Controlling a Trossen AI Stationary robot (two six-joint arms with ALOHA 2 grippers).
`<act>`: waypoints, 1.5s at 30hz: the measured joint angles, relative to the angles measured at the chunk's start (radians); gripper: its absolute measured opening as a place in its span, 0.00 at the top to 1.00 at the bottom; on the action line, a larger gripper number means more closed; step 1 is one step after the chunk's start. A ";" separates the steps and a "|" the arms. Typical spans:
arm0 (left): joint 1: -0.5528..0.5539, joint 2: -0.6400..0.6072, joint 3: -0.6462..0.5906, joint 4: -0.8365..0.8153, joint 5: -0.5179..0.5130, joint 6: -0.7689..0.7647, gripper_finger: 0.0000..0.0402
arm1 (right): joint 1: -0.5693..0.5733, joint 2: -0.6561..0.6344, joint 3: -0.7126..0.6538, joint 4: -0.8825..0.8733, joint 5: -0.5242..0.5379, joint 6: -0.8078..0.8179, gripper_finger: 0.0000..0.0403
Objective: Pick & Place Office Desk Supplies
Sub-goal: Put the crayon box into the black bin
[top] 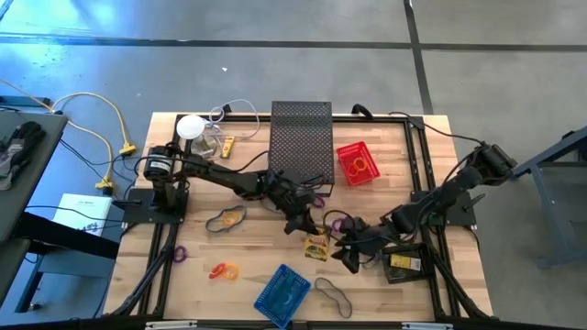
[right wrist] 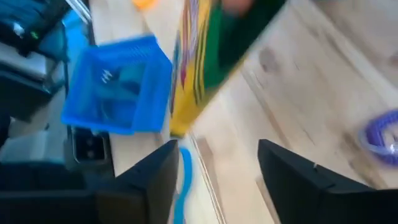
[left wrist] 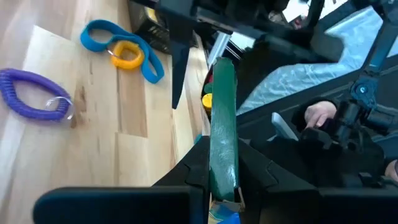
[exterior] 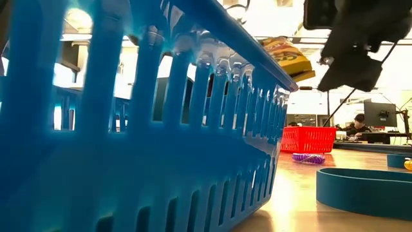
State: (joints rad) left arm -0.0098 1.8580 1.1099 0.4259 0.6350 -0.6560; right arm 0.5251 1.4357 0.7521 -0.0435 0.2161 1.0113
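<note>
A yellow-and-green packet (top: 317, 246) hangs in the air in my left gripper (top: 305, 229), between the black mesh box (top: 301, 142) and the blue basket (top: 282, 293). In the low view the packet (exterior: 286, 58) is tilted, above the blue basket's rim (exterior: 257, 58). My right gripper (top: 351, 249) is open just right of the packet; in its wrist view the packet (right wrist: 193, 62) lies ahead of the fingers (right wrist: 298, 180). Loose bands lie flat on the table: purple (top: 179, 252), orange (top: 223, 271), dark grey (top: 332, 293), and a purple coil (top: 335, 223). My left gripper (left wrist: 222, 171) pinches the packet between its two fingers, which sit on its two broad faces with the narrow green edge (left wrist: 222, 124) facing the wrist camera. The fingers come slanting down from the table's far left. The packet is lifted clear of the table and tilted.
A red basket (top: 357, 163) holding bands stands right of the mesh box. A white round object with a cable (top: 191, 126) sits at the far left corner. A blue-and-yellow band (top: 225, 220) lies left of my left gripper. A black basket holding a yellow packet sits by the right arm.
</note>
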 joint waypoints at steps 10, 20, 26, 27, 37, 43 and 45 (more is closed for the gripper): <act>0.000 0.000 0.000 0.002 -0.002 -0.007 0.91 | -0.086 0.000 0.000 0.154 0.042 -0.094 0.27; 0.000 0.000 0.000 0.004 -0.037 -0.010 0.91 | -0.130 0.000 0.000 0.153 -0.054 -0.083 0.47; -0.001 0.000 0.000 0.022 -0.032 -0.010 0.91 | -0.124 0.000 0.000 0.153 -0.057 -0.073 0.66; -0.001 0.000 0.000 0.024 -0.029 -0.010 0.91 | -0.124 0.000 0.000 0.152 -0.058 -0.074 0.69; -0.001 0.000 0.000 0.025 -0.027 -0.003 0.91 | -0.125 0.000 0.000 0.151 -0.062 -0.069 0.84; -0.001 0.000 0.000 0.023 -0.043 -0.011 0.88 | -0.125 0.000 0.000 0.150 -0.066 -0.067 0.82; -0.004 0.000 0.000 0.022 -0.058 -0.005 0.84 | -0.127 0.000 0.000 0.151 -0.073 -0.068 0.83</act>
State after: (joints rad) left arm -0.0142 1.8580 1.1103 0.4481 0.5768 -0.6613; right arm 0.3982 1.4361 0.7525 0.1076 0.1428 0.9431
